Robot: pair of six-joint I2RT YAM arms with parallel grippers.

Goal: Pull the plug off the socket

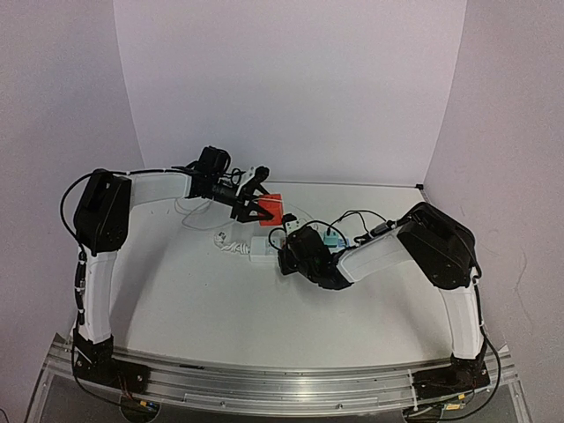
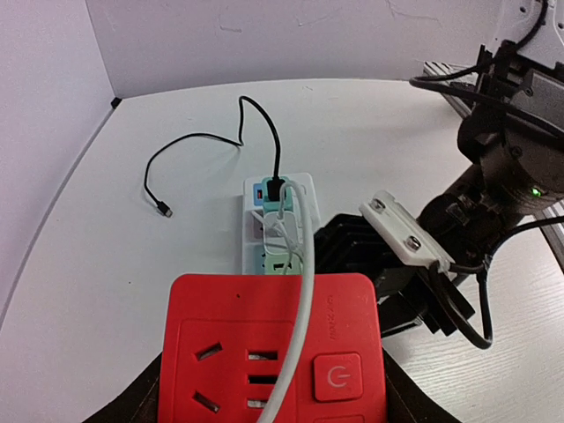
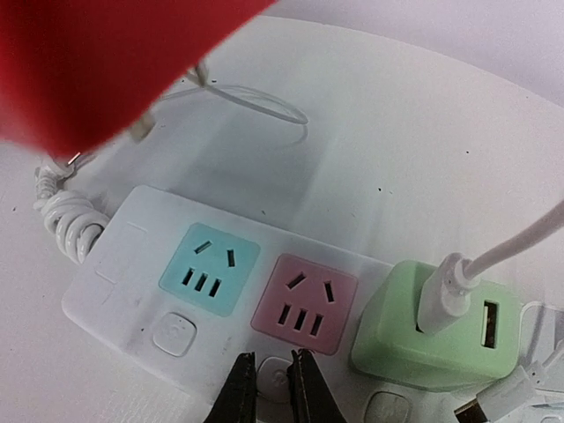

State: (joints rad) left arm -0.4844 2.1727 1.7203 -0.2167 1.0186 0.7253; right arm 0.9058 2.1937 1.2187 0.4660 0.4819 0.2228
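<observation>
The white power strip (image 3: 132, 256) lies on the table, with a teal outlet (image 3: 210, 269) and a pink outlet (image 3: 305, 304) both empty. My left gripper (image 2: 273, 392) is shut on a red square plug block (image 2: 273, 348) and holds it in the air, clear of the strip (image 2: 300, 189). The block also shows in the top view (image 1: 270, 206) and blurred in the right wrist view (image 3: 106, 62). My right gripper (image 3: 271, 383) is almost fully shut, empty, its tips resting on the strip's near edge by a small button. In the top view it (image 1: 286, 257) sits over the strip (image 1: 263, 247).
A green adapter (image 3: 423, 339) with a white USB cable (image 3: 449, 295) stays plugged into the strip. A black cable (image 2: 203, 141) runs from the strip's far end. The strip's coiled white cord (image 3: 66, 220) lies at its left end. White walls enclose the table.
</observation>
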